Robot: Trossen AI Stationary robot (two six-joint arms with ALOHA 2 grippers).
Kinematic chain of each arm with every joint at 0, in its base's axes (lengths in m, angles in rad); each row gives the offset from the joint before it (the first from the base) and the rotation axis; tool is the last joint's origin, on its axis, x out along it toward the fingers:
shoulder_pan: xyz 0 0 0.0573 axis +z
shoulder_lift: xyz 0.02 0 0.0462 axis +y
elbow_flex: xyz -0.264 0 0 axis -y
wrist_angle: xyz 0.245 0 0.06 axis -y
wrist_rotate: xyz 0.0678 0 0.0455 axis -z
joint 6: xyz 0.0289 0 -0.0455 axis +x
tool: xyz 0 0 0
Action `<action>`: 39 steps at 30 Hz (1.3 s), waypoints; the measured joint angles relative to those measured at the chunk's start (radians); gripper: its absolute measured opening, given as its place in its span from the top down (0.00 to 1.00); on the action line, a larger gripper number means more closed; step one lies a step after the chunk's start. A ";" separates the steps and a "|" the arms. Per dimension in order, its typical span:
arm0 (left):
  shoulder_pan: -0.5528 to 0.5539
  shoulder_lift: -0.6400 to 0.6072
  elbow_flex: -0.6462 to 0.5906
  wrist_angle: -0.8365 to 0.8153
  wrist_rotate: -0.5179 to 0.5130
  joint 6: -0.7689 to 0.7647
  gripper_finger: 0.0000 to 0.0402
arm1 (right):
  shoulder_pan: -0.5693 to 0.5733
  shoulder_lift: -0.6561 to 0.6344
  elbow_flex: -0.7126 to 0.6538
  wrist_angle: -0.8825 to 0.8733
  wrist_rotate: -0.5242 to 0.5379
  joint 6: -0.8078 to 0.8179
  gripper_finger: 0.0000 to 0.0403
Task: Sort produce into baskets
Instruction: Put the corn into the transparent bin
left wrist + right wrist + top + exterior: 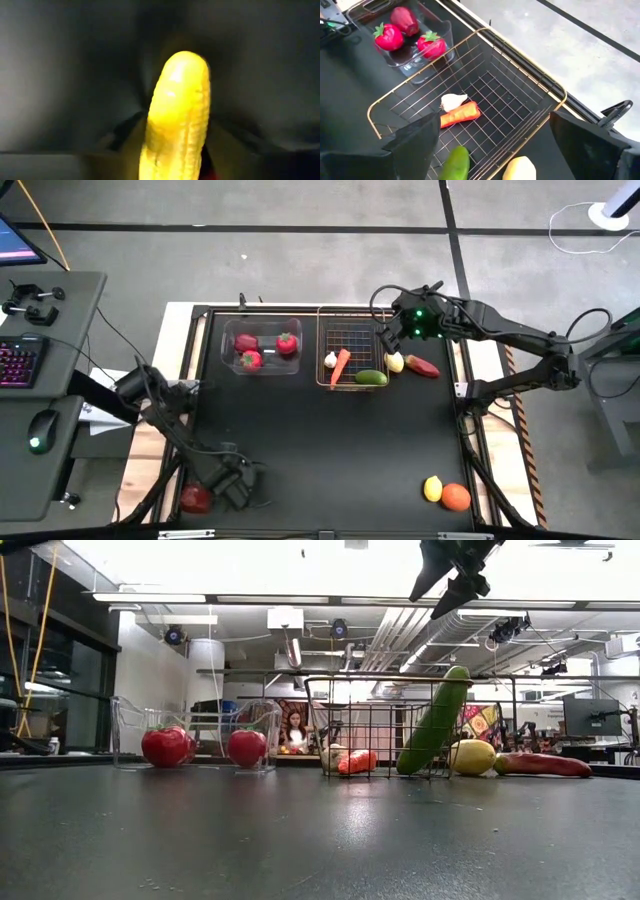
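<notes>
One green cucumber (371, 378) leans tilted in the wire basket (322, 348), long axis running from the mesh floor up over the rim beside the right gripper (490, 137), just below its spread fingers (412, 142). Garlic (453, 101) and carrot (460, 114) lie ahead of the fingertips. Lemon (519, 168) sits outside the rim. Left gripper (232, 480) low at table edge; a yellow corn cob (175, 115) juts lengthwise forward between its fingers.

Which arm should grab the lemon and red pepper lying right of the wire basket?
Right. The right gripper hovers open just above the wire basket's right edge, beside the lemon and red pepper. The left gripper is at the near-left corner, far off.
</notes>
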 joint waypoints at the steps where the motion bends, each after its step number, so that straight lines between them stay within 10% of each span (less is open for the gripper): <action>1: 0.007 0.000 0.000 -0.005 0.001 0.000 0.66 | 0.000 0.000 0.000 0.000 0.002 0.000 0.09; 3: 0.021 -0.003 0.000 -0.008 0.007 0.031 0.79 | 0.000 0.000 0.000 0.000 0.003 0.000 0.09; 31: 0.554 -0.388 0.004 0.070 -0.633 0.162 0.79 | 0.001 0.000 0.000 0.084 0.007 0.027 0.09; 39: 0.617 -0.388 0.059 0.187 -0.665 0.113 0.79 | 0.001 0.000 0.000 0.097 -0.003 0.073 0.09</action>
